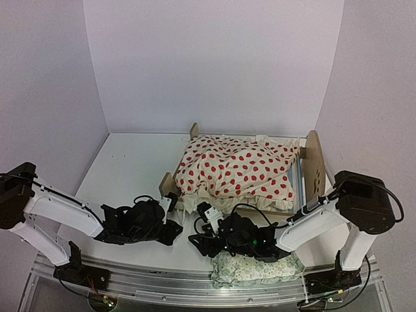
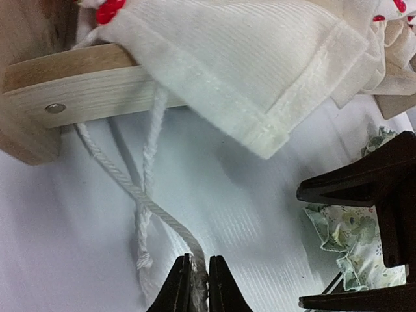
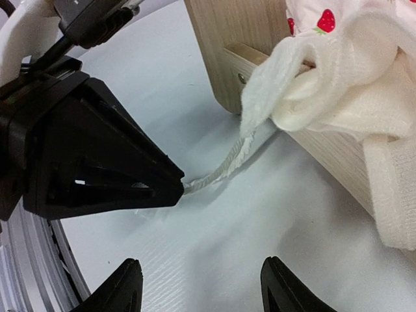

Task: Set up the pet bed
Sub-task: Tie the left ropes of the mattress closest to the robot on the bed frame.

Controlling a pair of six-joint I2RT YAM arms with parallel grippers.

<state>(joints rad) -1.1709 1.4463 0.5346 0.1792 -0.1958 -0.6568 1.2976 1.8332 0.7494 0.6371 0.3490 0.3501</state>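
From above, the pet bed lies ahead of both grippers, and its long side runs left to right across them. The left gripper sits just in front of the bed's near left corner. The right gripper is right beside it. A dotted cushion lies on the bed.

In the left wrist view, the left gripper is almost closed and pinches a white string. The string runs up and to the left, away from the gripper, to the bed's wooden rail.

In the right wrist view, the right gripper's jaws are wide apart and hold nothing. The string lies ahead of it. I think this arm is best placed to grab the string next
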